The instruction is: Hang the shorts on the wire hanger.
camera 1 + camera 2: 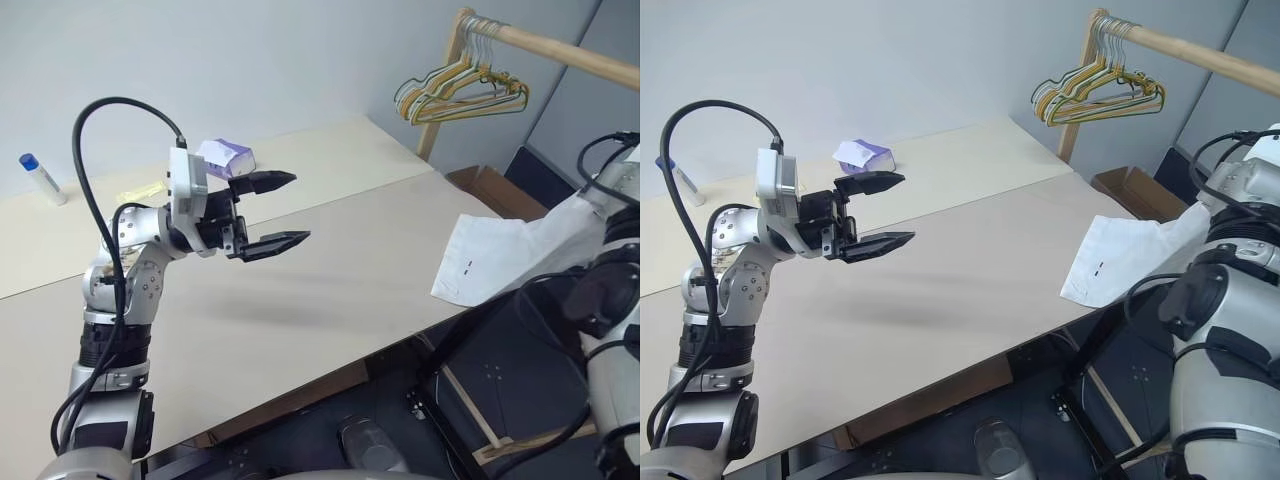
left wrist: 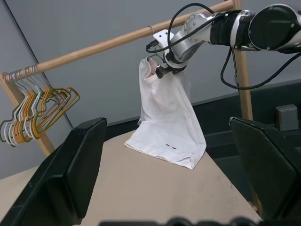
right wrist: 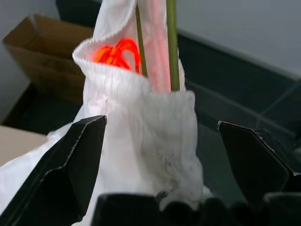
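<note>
**Shorts hang from the rack's rail over the counter's right edge, both hands released**

Taking the counter (image 1: 330, 270) as the landmark and going left to right: at its far left edge lies a small white tube with a blue cap (image 1: 40, 178), with a yellowish wrapper (image 1: 140, 192) near it. The left hand (image 1: 275, 212) hovers above the counter's left half, its two black fingers spread apart and holding nothing. Just behind it on the counter sits a white-and-purple tissue pack (image 1: 228, 156).

Past the counter's far right corner a wooden rack (image 1: 540, 42) carries a bunch of yellowish and pale hangers (image 1: 462, 92). A cardboard box (image 1: 498, 190) sits on the floor beyond the right edge.

The shorts (image 2: 165, 123) hang at the counter's right edge, their hem resting on the surface, their waistband up by the right hand (image 2: 160, 66). The thin green wire hanger (image 3: 170, 44) rises out of the waistband. The right hand's fingers stand wide either side of the cloth, released.
</note>
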Tool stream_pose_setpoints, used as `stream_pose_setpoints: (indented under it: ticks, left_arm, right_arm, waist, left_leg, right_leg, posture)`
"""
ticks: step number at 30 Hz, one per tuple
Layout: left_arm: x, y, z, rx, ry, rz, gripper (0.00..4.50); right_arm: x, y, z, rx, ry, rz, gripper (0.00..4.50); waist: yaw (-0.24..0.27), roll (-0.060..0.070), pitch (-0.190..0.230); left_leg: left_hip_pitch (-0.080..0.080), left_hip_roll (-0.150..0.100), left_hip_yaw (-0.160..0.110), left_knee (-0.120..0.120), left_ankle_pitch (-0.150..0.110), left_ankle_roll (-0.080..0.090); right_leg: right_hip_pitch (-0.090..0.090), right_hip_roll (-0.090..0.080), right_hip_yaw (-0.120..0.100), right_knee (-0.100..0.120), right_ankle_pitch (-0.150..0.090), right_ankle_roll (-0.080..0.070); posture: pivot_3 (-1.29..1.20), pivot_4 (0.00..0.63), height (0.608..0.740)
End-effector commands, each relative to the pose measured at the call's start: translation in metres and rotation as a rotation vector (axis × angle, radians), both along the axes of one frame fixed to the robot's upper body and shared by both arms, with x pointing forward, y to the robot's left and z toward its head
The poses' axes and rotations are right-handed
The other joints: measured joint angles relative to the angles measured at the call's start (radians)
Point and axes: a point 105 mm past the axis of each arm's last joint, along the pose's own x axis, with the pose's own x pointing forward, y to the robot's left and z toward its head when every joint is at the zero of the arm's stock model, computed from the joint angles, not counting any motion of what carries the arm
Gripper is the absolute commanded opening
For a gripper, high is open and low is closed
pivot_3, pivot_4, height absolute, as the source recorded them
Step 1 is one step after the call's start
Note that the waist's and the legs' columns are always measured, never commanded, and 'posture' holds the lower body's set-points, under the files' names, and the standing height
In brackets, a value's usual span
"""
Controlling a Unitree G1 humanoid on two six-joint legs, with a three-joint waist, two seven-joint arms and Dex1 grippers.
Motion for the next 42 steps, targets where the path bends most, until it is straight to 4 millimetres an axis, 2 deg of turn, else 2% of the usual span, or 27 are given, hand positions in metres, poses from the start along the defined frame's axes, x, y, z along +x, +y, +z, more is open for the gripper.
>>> stream_pose_setpoints:
  ticks: [1, 6, 8, 10, 13, 18, 22, 26, 29, 33, 38, 42]
  left_arm:
    - [-0.002, 0.001, 0.008, -0.008, -0.047, 0.002, 4.50]
    - [-0.002, 0.000, 0.009, -0.009, -0.050, 0.002, 4.50]
    - [-0.001, 0.002, 0.009, -0.011, -0.047, 0.012, 4.50]
    - [0.000, 0.005, 0.010, -0.012, -0.044, 0.027, 4.50]
    - [0.005, 0.013, 0.012, -0.024, -0.028, 0.084, 4.50]
    - [0.004, 0.030, 0.005, -0.015, 0.015, 0.153, 4.50]
    - [0.004, 0.046, -0.006, -0.001, 0.068, 0.269, 4.50]
    - [0.001, 0.062, -0.015, -0.011, 0.107, 0.373, 4.50]
    - [-0.006, 0.069, -0.023, -0.007, 0.127, 0.416, 4.50]
    - [-0.012, 0.074, -0.036, -0.012, 0.174, 0.464, 4.50]
    - [-0.015, 0.076, -0.048, 0.019, 0.194, 0.507, 4.50]
    - [-0.017, 0.076, -0.051, 0.037, 0.194, 0.515, 4.50]
  right_arm:
    - [-0.007, 0.007, 0.055, -0.332, -0.123, -0.071, 4.48]
    - [-0.020, 0.026, 0.088, -0.671, -0.195, -0.121, 4.48]
    - [-0.019, 0.039, 0.099, -0.774, -0.217, -0.093, 4.48]
    - [-0.016, 0.054, 0.108, -0.865, -0.247, -0.035, 4.48]
    - [0.001, 0.093, 0.106, -0.889, -0.326, 0.216, 4.48]
    - [0.021, 0.155, 0.077, -0.976, -0.242, 0.618, 4.48]
    - [0.022, 0.201, 0.054, -1.023, -0.198, 0.883, 4.48]
    - [0.021, 0.235, 0.031, -1.041, -0.140, 1.095, 4.48]
    - [0.017, 0.251, 0.016, -1.034, -0.128, 1.215, 4.48]
    - [0.009, 0.270, -0.013, -0.956, -0.086, 1.439, 4.48]
    - [-0.004, 0.280, -0.052, -0.878, 0.045, 1.654, 4.48]
    - [-0.009, 0.283, -0.069, -0.850, 0.116, 1.715, 4.48]
  waist:
    - [0.004, 0.000, 0.000]
    - [0.014, 0.001, 0.000]
    - [0.017, 0.001, 0.000]
    - [0.018, 0.001, 0.000]
    - [0.024, 0.001, 0.000]
    - [0.032, 0.001, 0.000]
    - [0.063, 0.001, 0.000]
    - [0.114, 0.000, 0.001]
    - [0.172, -0.001, 0.001]
    - [0.249, -0.002, 0.002]
    - [0.326, -0.004, 0.002]
    - [0.359, -0.004, 0.002]
  left_leg:
    - [0.000, 0.000, 0.000, 0.000, 0.000, 0.000]
    - [0.000, 0.000, 0.000, 0.000, 0.000, 0.000]
    - [0.000, 0.000, 0.000, 0.000, 0.000, 0.000]
    - [0.000, 0.000, 0.000, 0.000, 0.000, 0.000]
    - [0.001, 0.000, 0.000, 0.000, 0.000, 0.000]
    - [0.001, 0.002, -0.001, 0.001, 0.000, 0.000]
    - [0.004, 0.002, -0.002, 0.001, 0.000, 0.000]
    - [0.003, 0.003, -0.003, 0.001, 0.000, 0.000]
    - [0.002, 0.003, -0.004, 0.001, 0.000, 0.000]
    - [0.000, 0.002, -0.003, 0.001, 0.000, 0.000]
    - [-0.001, 0.002, -0.002, 0.001, 0.000, 0.000]
    - [-0.001, 0.003, 0.001, 0.001, 0.000, 0.000]
  right_leg:
    - [0.000, 0.000, 0.000, 0.000, 0.000, 0.000]
    - [-0.001, 0.000, 0.000, 0.000, 0.000, 0.000]
    - [-0.001, 0.000, 0.000, 0.000, 0.001, 0.000]
    - [-0.001, 0.000, 0.001, 0.000, 0.001, 0.000]
    - [0.000, 0.000, 0.001, 0.001, 0.001, 0.001]
    - [0.000, 0.002, 0.000, 0.001, 0.001, 0.001]
    - [-0.002, 0.002, -0.001, 0.001, 0.003, -0.003]
    - [-0.004, 0.002, -0.003, 0.000, 0.004, -0.004]
    - [-0.005, 0.002, -0.004, 0.000, 0.004, -0.005]
    - [-0.008, 0.001, -0.005, 0.000, 0.004, -0.006]
    - [-0.010, 0.001, -0.006, 0.000, 0.005, -0.007]
    - [-0.010, 0.002, -0.006, 0.001, 0.005, -0.009]
  posture:
    - [-0.25, 0.000, 0.740]
    - [-0.25, 0.000, 0.740]
    - [-0.25, 0.000, 0.740]
    - [-0.24, 0.000, 0.740]
    - [-0.22, 0.000, 0.740]
    - [-0.18, 0.000, 0.740]
    - [-0.11, 0.000, 0.740]
    - [-0.04, 0.000, 0.740]
    - [0.01, 0.000, 0.740]
    - [0.05, 0.000, 0.740]
    - [0.09, 0.000, 0.740]
    - [0.10, 0.000, 0.740]
